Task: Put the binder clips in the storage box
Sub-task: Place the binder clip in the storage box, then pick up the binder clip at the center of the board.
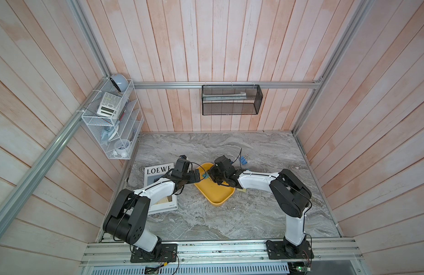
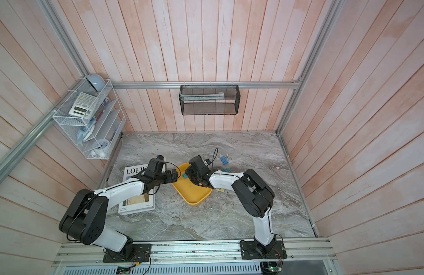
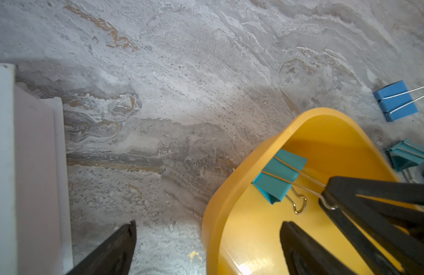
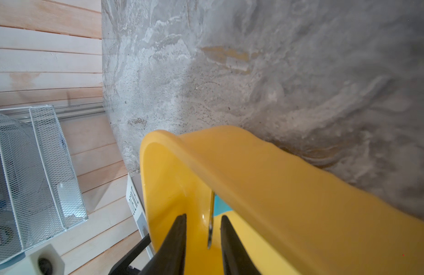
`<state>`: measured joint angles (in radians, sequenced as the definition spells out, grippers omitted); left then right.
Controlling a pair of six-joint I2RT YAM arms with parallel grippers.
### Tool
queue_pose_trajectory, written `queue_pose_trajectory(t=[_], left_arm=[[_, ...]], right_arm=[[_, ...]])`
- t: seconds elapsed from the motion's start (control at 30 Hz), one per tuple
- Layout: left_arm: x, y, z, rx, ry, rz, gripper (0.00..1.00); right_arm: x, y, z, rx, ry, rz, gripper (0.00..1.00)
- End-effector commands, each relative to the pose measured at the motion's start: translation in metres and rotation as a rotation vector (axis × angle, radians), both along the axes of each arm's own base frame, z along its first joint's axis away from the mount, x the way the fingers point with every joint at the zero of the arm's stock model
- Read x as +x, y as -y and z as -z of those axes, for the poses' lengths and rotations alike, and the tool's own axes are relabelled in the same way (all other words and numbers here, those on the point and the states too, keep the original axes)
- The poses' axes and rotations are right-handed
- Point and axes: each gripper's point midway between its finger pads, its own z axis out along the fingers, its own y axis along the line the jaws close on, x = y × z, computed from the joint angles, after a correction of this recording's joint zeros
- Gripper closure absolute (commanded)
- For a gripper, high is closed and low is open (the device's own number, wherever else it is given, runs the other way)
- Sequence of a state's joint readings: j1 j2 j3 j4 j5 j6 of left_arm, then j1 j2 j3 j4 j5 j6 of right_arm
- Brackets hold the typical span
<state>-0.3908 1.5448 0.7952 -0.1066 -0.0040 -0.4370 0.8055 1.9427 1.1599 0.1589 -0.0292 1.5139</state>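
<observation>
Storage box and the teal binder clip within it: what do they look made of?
Storage box: probably moulded plastic, glossy mustard yellow; highlights, rounded rim. Teal binder clip: likely painted folded sheet metal, matte; handles look like bare silver wire.

The storage box (image 1: 215, 197) is plain mustard yellow, glossy inside. The tabletop (image 1: 253, 214) under it is grey with a marble pattern of white veins and tan streaks. In the box lies a teal binder clip (image 3: 280, 175) with silver wire handles. Just outside the box lie a blue binder clip (image 3: 395, 101) and a second teal clip (image 3: 407, 154). The magazine (image 1: 156, 171) beside the box has black lettering on a pale cover.
</observation>
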Motion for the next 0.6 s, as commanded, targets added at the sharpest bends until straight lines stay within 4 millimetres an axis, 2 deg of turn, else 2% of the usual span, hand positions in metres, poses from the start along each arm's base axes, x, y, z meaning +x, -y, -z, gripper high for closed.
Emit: queue_pose_trajectory(t=[0.0, 0.1, 0.17, 0.27, 0.4, 0.57], left_arm=[[-0.003, -0.003, 0.009, -0.001, -0.016, -0.008, 0.00], [-0.004, -0.004, 0.008, 0.003, -0.014, -0.005, 0.00], [-0.004, -0.005, 0.007, 0.010, -0.014, -0.006, 0.00], [-0.004, -0.005, 0.007, 0.016, -0.013, -0.002, 0.00], [-0.005, -0.005, 0.009, 0.019, -0.021, 0.004, 0.00], [-0.007, -0.004, 0.010, 0.013, -0.024, 0.008, 0.00]], right_arm=[[-0.010, 0.006, -0.015, 0.012, 0.027, -0.039, 0.68], [-0.024, 0.012, -0.023, 0.001, 0.048, -0.097, 0.66], [-0.036, 0.017, -0.035, 0.002, 0.088, -0.162, 0.65], [-0.052, 0.035, -0.057, -0.040, 0.160, -0.234, 0.65], [-0.064, 0.084, -0.079, -0.173, 0.205, -0.250, 0.65], [-0.057, 0.169, -0.079, -0.212, 0.220, -0.022, 0.65]])
